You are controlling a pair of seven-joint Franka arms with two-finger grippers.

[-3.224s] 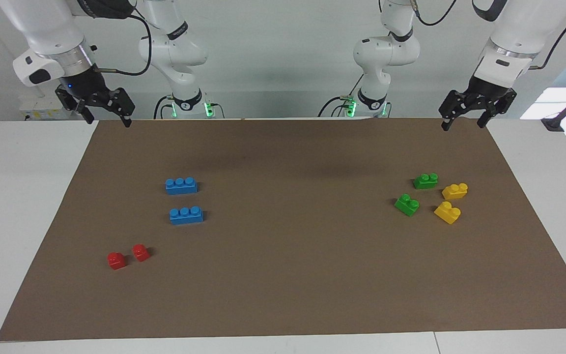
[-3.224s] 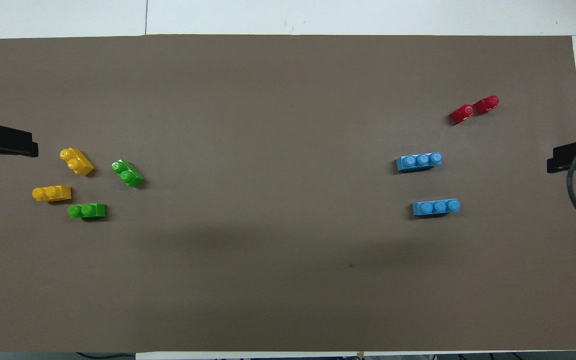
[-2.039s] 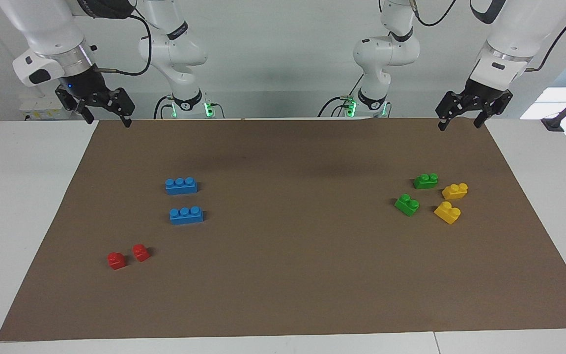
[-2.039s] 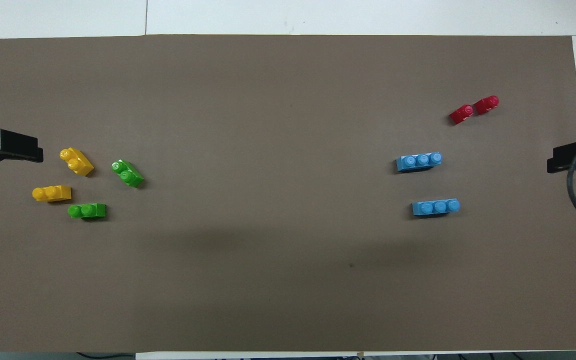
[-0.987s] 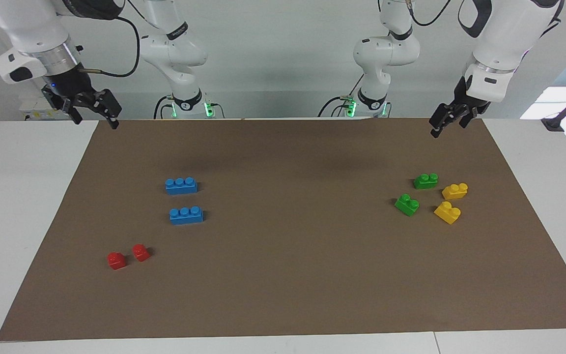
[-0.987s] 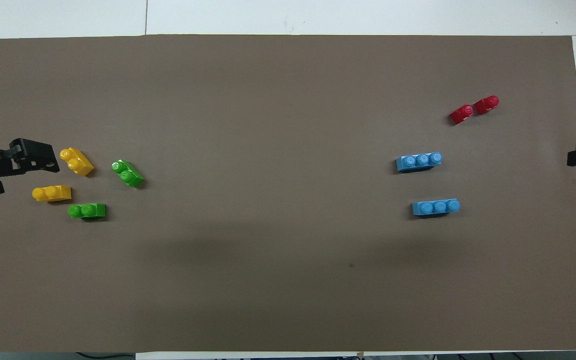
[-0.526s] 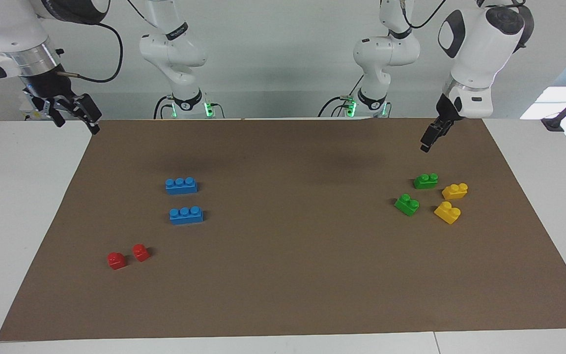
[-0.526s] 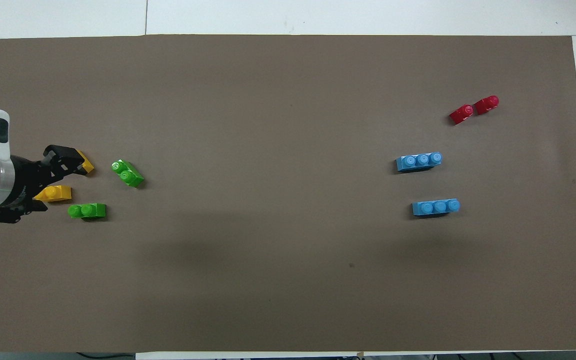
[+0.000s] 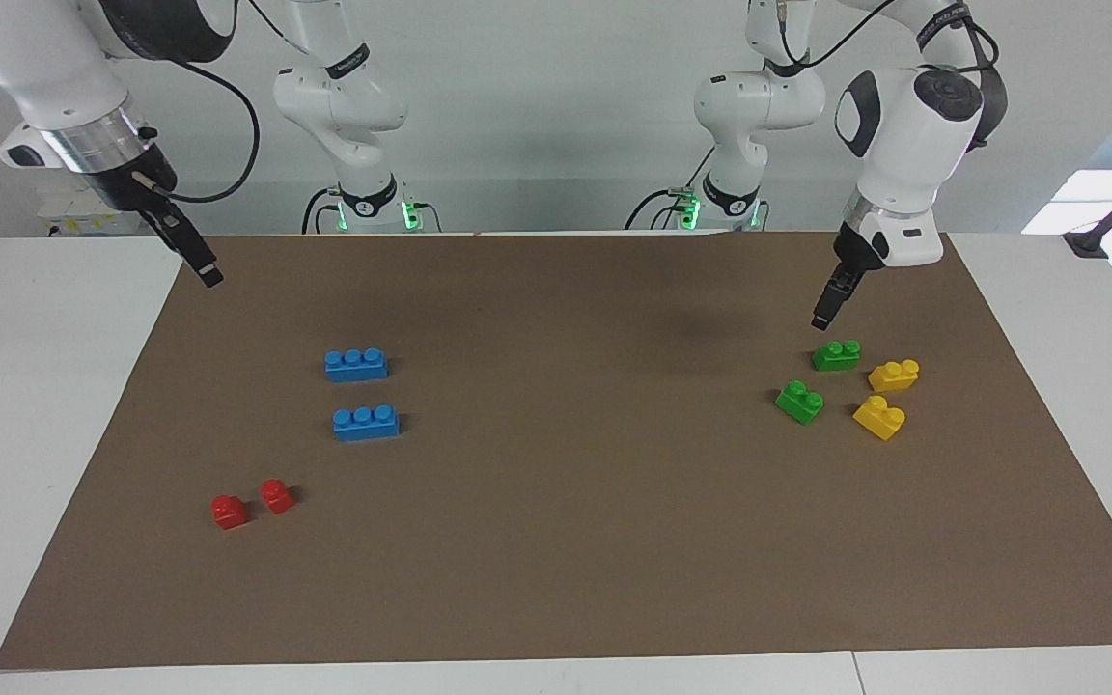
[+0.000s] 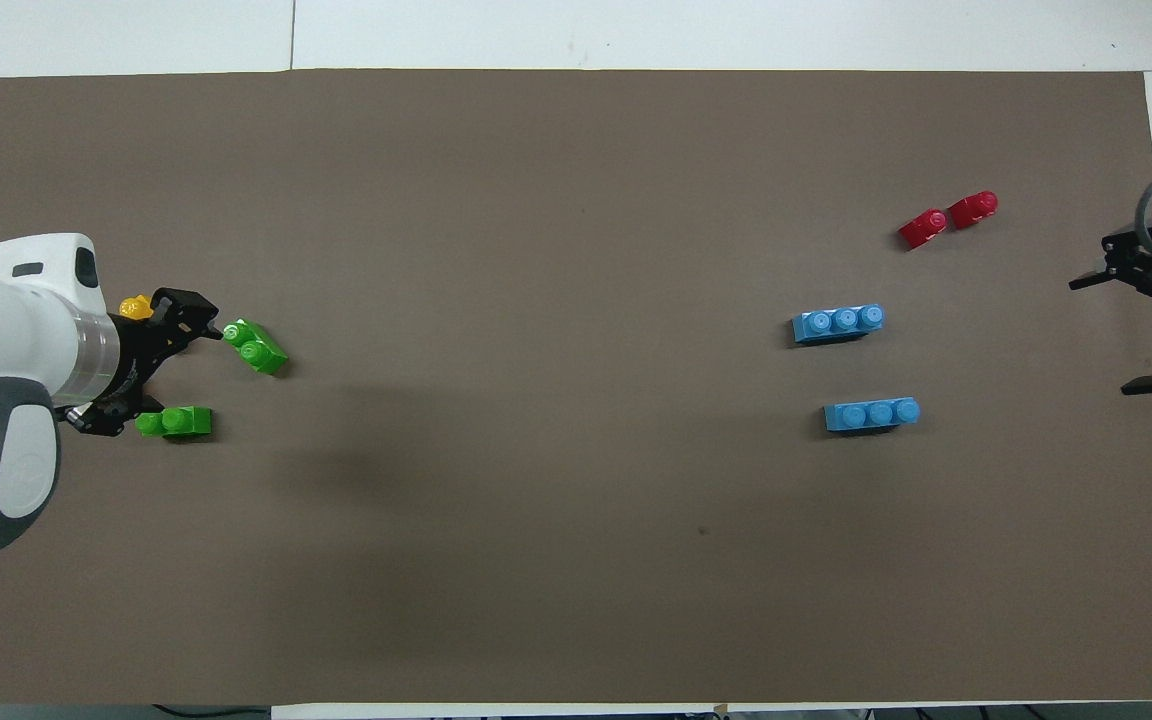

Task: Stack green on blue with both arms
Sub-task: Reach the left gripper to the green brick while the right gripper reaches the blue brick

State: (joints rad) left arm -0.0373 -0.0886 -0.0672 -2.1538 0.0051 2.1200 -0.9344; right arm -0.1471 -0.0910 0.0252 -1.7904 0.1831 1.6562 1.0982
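Observation:
Two green bricks (image 9: pixel 836 355) (image 9: pixel 799 402) lie toward the left arm's end of the brown mat (image 9: pixel 556 579). In the overhead view the green bricks (image 10: pixel 174 421) (image 10: pixel 255 346) flank my left gripper (image 10: pixel 151 370). It is open and empty, and it hangs in the air over the green and yellow cluster, touching nothing. The facing view shows this left gripper (image 9: pixel 821 319) edge-on. Two blue bricks (image 9: pixel 356 365) (image 9: pixel 366 423) lie toward the right arm's end. My right gripper (image 10: pixel 1104 337) is open and empty, raised over the mat's edge there.
Two yellow bricks (image 9: pixel 894 375) (image 9: pixel 879 417) sit beside the green ones; from overhead, one yellow brick (image 10: pixel 136 307) peeks out and the left arm hides the other. Two red bricks (image 9: pixel 229 512) (image 9: pixel 276 495) lie farther from the robots than the blue ones.
The left gripper has swung down and inward from the mat's corner to hang over the green bricks. The right gripper has turned and come back over the mat's edge. No brick has moved.

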